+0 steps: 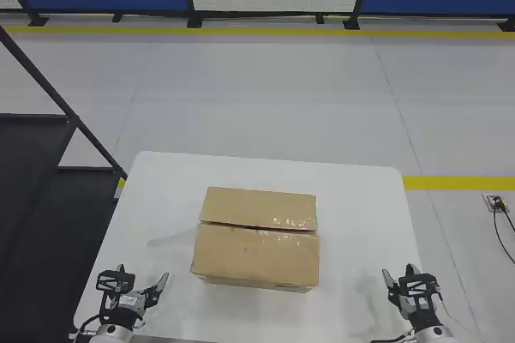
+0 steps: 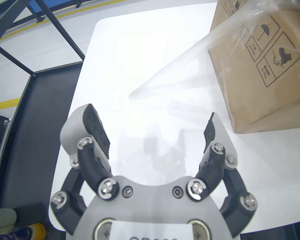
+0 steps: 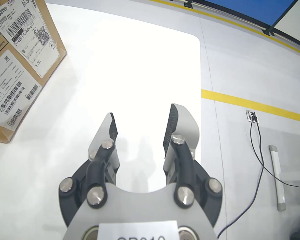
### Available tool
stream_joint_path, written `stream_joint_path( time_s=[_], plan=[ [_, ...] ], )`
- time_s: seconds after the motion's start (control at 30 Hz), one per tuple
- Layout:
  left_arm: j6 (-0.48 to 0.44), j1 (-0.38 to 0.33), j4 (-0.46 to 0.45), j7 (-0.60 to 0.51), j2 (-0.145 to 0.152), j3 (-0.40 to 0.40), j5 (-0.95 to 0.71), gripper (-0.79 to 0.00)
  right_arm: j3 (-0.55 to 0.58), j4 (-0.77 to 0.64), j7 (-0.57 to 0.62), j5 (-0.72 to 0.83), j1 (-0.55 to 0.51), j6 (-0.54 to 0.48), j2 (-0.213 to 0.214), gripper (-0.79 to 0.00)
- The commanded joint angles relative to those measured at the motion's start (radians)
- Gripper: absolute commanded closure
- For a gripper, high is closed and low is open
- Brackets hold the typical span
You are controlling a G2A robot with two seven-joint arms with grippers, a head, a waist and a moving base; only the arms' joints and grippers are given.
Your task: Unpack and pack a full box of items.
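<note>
Since both hands hang at the near edge of the counter (image 1: 360,214) with nothing in them, the unpacking looks not yet begun. The left hand (image 2: 151,113) is spread wide over bare surface, and the right hand (image 3: 142,111) is parted too, somewhat less widely. Farther in, at the middle of the counter, sits the cardboard box (image 1: 257,253), well apart from either hand, its top flaps (image 1: 259,206) down and meeting along a seam (image 1: 257,226). A strip of clear film (image 2: 180,66) trails from the box's left side onto the counter. The next move, I judge, calls for bringing one hand to that seam or the loose film to free the flaps, while the other steadies the box. Beyond the counter's far edge, a yellow floor line (image 1: 257,31) crosses.
</note>
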Motion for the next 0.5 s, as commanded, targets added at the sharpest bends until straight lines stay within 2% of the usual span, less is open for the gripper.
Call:
stream_joint_path(
  time_s=[0.0,0.33,0.37,0.47],
  plan=[
    [0.0,0.0,0.0,0.0,0.0,0.0,0.0,-0.784,0.0,0.0,0.0,0.0,0.0,0.0,0.0,-0.449],
    [0.0,0.0,0.0,0.0,0.0,0.0,0.0,-0.785,0.0,0.0,0.0,0.0,0.0,0.0,0.0,-0.446],
    [0.003,-0.001,0.001,0.0,0.0,-0.001,0.0,-0.785,-0.001,-0.003,-0.002,0.0,0.001,-0.002,0.0,-0.785],
    [-0.028,-0.01,0.003,0.015,-0.003,-0.002,-0.055,-0.785,-0.009,-0.033,-0.021,0.041,0.005,-0.04,-0.002,-0.785]
  ],
)
